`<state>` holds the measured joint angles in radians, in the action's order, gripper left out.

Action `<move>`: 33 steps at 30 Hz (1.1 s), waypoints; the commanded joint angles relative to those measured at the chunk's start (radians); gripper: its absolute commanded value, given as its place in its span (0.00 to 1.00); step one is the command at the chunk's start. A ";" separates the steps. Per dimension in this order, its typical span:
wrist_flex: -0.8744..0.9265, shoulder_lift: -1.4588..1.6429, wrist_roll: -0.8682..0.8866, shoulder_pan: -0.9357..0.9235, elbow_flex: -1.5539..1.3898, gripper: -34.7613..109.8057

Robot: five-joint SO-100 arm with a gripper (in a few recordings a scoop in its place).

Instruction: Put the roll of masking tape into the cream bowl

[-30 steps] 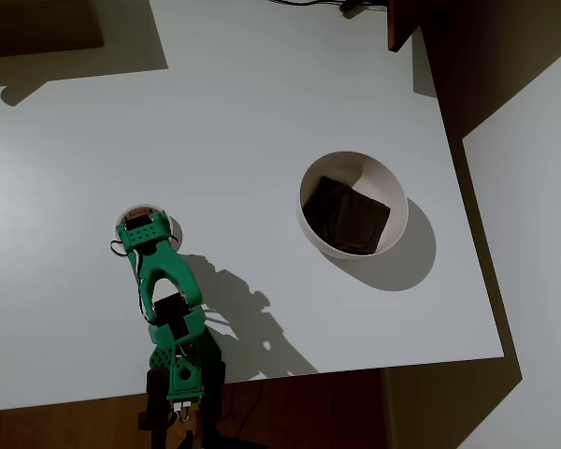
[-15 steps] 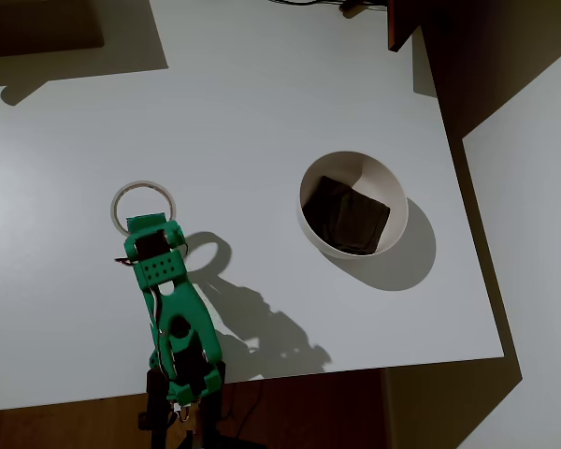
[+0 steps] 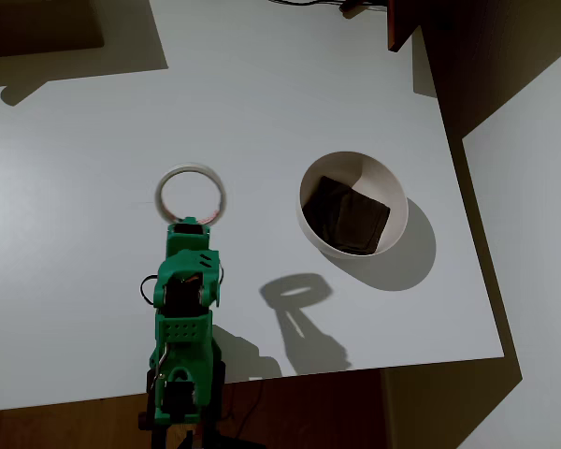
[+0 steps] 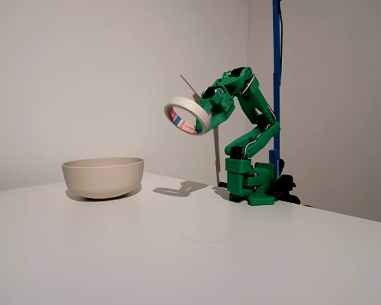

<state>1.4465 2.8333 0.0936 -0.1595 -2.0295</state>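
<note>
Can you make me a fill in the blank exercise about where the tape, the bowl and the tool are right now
1. The roll of masking tape is held in the air by the green arm's ____.
2. In the fixed view, the tape hangs well ____ the white table.
3. The dark brown piece lies inside the cream ____.
4. In the overhead view, the cream bowl sits to the ____ of the tape.

Missing words: tool; above; bowl; right
</note>
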 commanded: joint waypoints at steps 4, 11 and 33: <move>-0.061 0.023 -0.041 -0.302 0.110 0.18; -0.293 -0.195 -0.078 -0.558 0.112 0.18; -0.430 -1.287 -0.031 -0.884 0.856 0.18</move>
<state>1.0155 1.6015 0.0491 -1.0186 -1.3637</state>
